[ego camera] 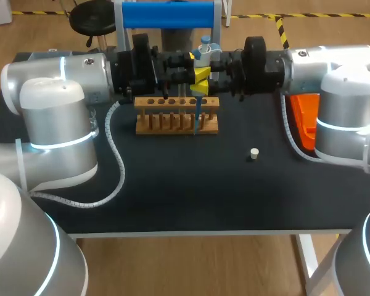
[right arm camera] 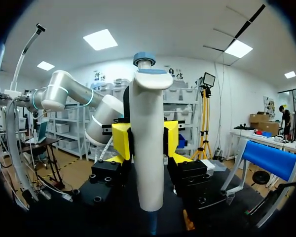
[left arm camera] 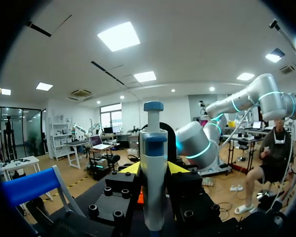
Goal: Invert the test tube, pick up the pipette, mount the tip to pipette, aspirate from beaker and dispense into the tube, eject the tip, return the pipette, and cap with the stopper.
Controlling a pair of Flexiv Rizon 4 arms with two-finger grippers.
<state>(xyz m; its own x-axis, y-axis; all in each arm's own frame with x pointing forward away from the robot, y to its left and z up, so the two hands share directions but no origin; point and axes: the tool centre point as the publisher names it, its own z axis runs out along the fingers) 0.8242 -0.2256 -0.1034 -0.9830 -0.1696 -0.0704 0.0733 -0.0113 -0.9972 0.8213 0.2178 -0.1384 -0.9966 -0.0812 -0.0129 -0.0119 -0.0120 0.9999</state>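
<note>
Looks like a handover: left jaws clamp pipette [right arm camera: 147, 148] upright, tip [ego camera: 197, 118] down over rack [ego camera: 166, 122]. Right jaws alongside, still closing. Next: right jaws grip it, left jaws let go.

On the black table [ego camera: 172, 197]
A wooden rack [ego camera: 149, 129] stands far back; an orange thing [ego camera: 303, 117] sits at the right side.

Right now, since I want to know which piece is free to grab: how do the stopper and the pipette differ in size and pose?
The stopper is a small stubby plug, while the pipette is long and slim. The stopper lies loose on the table, apart from the wooden rack. The pipette stands upright in the air over that rack, its blue tip pointing down at it. Both are mostly white.
</note>
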